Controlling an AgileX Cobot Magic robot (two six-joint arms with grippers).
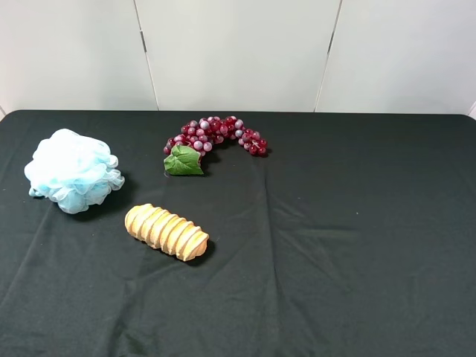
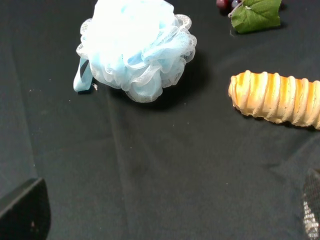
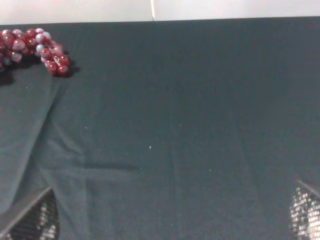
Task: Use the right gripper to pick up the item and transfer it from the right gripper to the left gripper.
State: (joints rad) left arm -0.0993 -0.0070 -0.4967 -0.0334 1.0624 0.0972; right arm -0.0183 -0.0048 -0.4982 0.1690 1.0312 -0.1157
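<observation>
The light-blue mesh bath pouf (image 1: 73,170) sits on the black cloth at the far left; it also shows in the left wrist view (image 2: 136,46) with a blue ribbon loop at its side. No arm shows in the exterior high view. My left gripper (image 2: 167,217) is open and empty, with only its fingertips (image 2: 22,212) at the frame's corners. My right gripper (image 3: 167,215) is open and empty over bare cloth, with its fingertips (image 3: 30,220) at the corners. The pouf is out of the right wrist view.
A ridged tan bread loaf (image 1: 166,231) lies right of the pouf, nearer the front; it shows in the left wrist view (image 2: 277,98). A purple-red grape bunch (image 1: 217,134) with a green leaf (image 1: 183,161) lies at the back centre. A white wall stands behind the table.
</observation>
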